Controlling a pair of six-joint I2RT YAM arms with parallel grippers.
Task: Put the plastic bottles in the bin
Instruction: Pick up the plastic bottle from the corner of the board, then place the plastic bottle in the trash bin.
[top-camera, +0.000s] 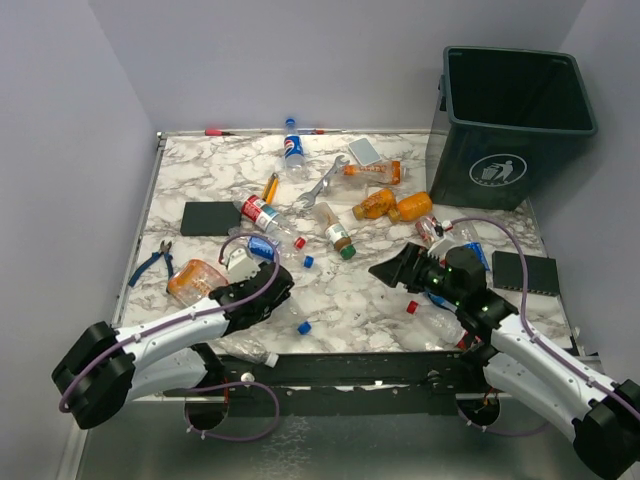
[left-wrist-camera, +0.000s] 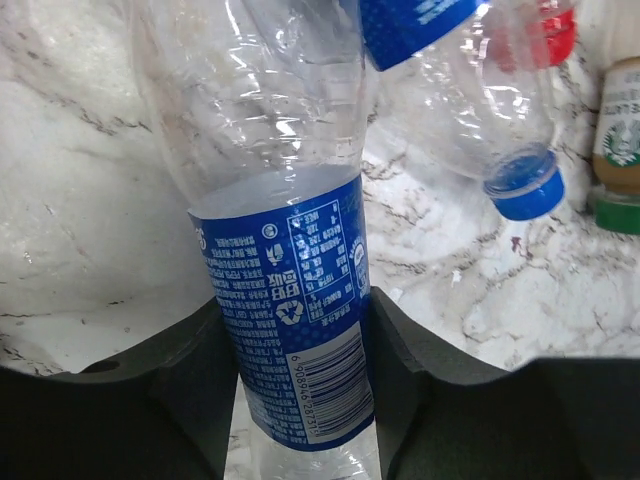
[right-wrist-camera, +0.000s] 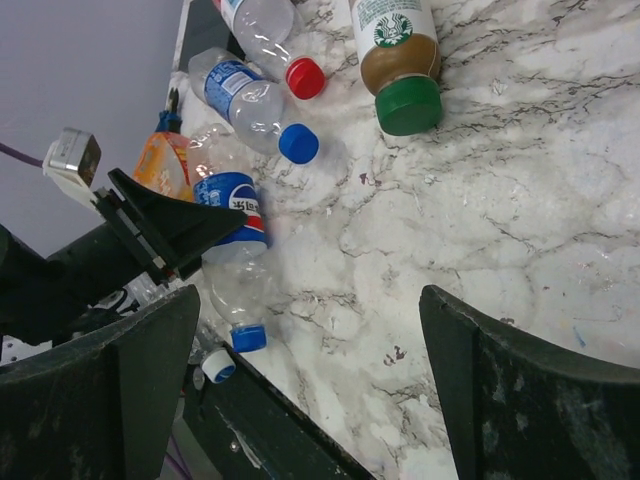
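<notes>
A clear plastic bottle (left-wrist-camera: 290, 300) with a blue label and a blue cap lies near the table's front edge (top-camera: 292, 312). My left gripper (left-wrist-camera: 300, 305) is shut on its label, one dark pad pressing each side (top-camera: 262, 290). My right gripper (right-wrist-camera: 310, 310) hangs wide open over bare marble, holding nothing (top-camera: 392, 268). Several more bottles lie scattered: a brown one with a green cap (right-wrist-camera: 400, 50), a blue-capped one (right-wrist-camera: 245, 95), two orange ones (top-camera: 375, 205), and a crushed orange one (top-camera: 195, 280). The dark green bin (top-camera: 500, 170) stands at the far right corner.
A silver wrench (top-camera: 320, 185) and a yellow-handled tool (top-camera: 270, 188) lie among the far bottles. Blue-handled pliers (top-camera: 152, 262) sit at the left edge, a black box (top-camera: 210, 218) beyond them. A black block (top-camera: 528, 272) lies by the right arm, with bottles (top-camera: 440, 232) beside it.
</notes>
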